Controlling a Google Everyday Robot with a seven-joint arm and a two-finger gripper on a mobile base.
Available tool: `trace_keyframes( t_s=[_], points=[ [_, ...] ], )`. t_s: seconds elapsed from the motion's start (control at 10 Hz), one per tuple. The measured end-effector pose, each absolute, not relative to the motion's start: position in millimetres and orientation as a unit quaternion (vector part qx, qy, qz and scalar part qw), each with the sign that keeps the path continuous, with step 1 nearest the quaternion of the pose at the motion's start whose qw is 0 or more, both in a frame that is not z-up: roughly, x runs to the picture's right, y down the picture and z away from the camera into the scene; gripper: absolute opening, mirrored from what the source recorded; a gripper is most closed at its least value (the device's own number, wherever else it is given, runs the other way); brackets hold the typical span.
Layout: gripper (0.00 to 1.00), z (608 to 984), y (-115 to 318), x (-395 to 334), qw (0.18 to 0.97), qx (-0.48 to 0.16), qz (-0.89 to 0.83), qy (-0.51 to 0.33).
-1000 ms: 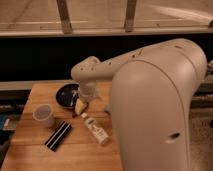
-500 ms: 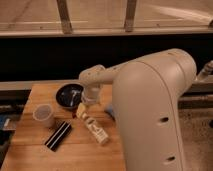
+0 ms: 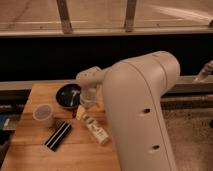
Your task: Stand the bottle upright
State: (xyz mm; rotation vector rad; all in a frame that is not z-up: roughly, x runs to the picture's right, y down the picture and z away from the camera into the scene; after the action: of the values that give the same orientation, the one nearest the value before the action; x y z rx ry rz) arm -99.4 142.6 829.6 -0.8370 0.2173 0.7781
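Wooden desk (image 3: 30, 155) carries a translucent cup (image 3: 43, 115), a dark bowl (image 3: 64, 97) just behind it, and a striped block (image 3: 58, 135) nearer the front.

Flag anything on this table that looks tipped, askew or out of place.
The bottle lies on its side on the wooden table, slanted, instead of standing. The gripper hangs open over the bottle's far end, next to the black bowl. The cup stands upright, and nothing looks spilled.
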Motion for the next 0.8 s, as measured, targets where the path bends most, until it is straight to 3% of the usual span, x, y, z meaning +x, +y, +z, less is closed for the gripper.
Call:
trace_keyframes(
  t_s=[0.8],
  points=[
    [0.80, 837, 152, -99, 0.841, -0.381, 0.351, 0.154]
  ],
)
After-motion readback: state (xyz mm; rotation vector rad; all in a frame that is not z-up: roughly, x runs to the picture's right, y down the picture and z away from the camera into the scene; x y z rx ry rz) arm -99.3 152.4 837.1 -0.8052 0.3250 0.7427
